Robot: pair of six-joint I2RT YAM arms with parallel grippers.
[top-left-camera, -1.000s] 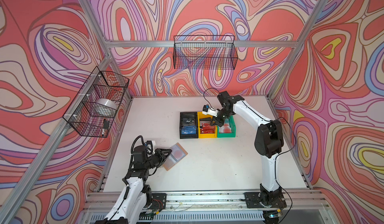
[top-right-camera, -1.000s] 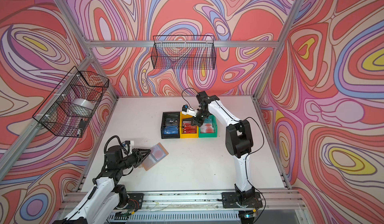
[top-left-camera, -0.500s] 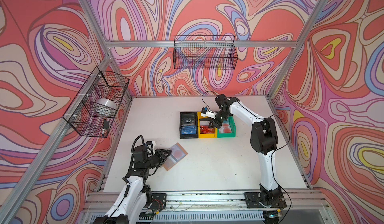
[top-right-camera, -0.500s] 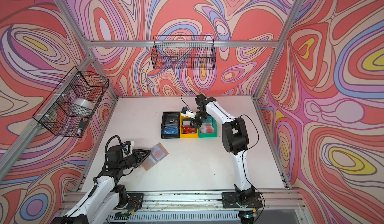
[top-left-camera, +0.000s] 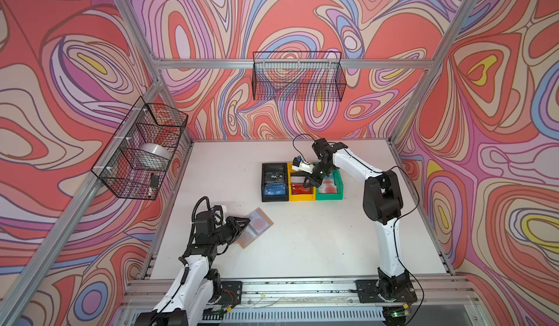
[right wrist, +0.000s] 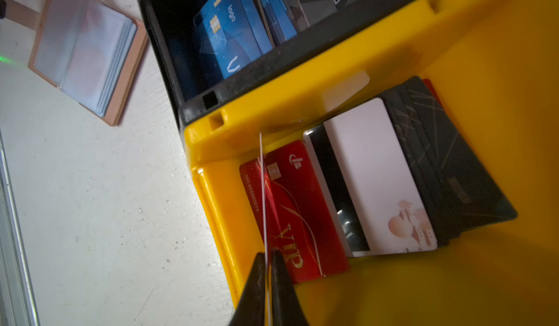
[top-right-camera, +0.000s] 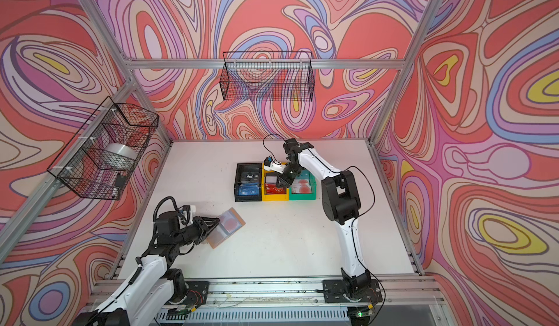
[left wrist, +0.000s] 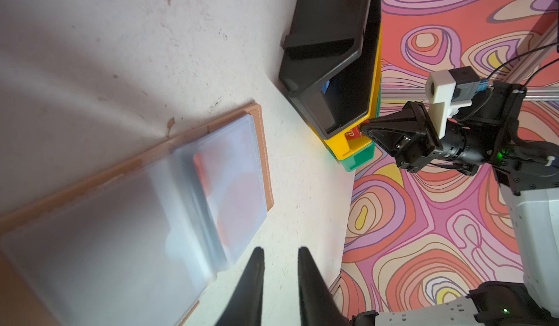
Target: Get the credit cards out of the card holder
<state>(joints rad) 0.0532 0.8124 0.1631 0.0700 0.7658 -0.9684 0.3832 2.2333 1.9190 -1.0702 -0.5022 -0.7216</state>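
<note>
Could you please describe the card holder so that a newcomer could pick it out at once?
On the white table, find the left fingers, on the near side of the bins. Beside them the card holder lies open: the only flat tan booklet with clear sleeves, unlike the rigid plastic bins.

Tan card holder (top-left-camera: 250, 236) lies open on my desk (top-left-camera: 305, 242), red-circled card (top-left-camera: 261, 223) sleeved inside; my right end effector (right wrist: 267, 259) pinches a thin card (right wrist: 262, 188) edge-on.

The card holder (top-left-camera: 255, 227) lies on the tabletop (top-left-camera: 302, 249), before and left of the bins (top-left-camera: 301, 198). Credit cards (top-left-camera: 274, 190) lie inside them.
</note>
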